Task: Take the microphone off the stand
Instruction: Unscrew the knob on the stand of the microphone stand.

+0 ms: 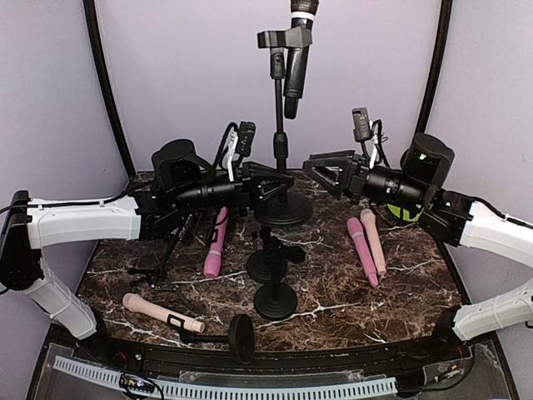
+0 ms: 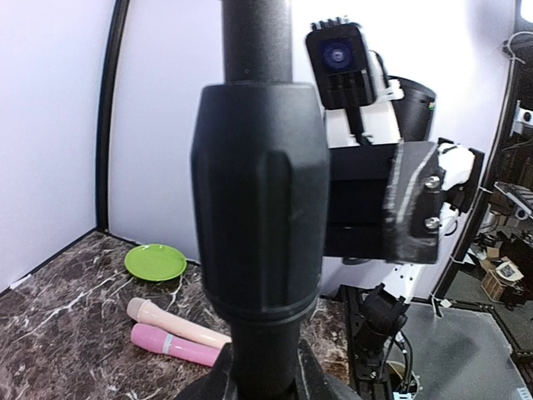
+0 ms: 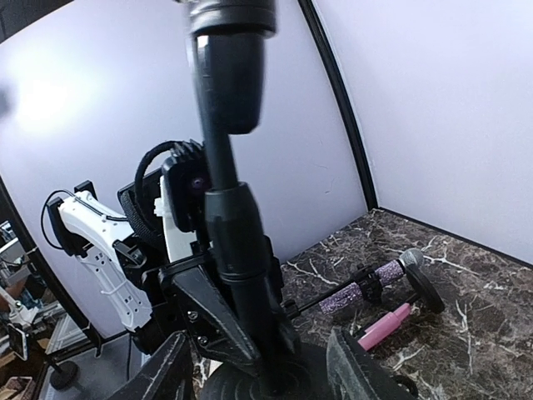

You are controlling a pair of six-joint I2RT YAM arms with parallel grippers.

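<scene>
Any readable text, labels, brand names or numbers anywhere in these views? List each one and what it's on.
None: no text reads clearly in any view.
On the black microphone in the stand: no legible branding.
On the pink microphones: no markings visible.
On the boxes in the background: label patches too blurred to read.

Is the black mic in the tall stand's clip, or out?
In: the microphone sits held by the clip atop the stand.
</scene>
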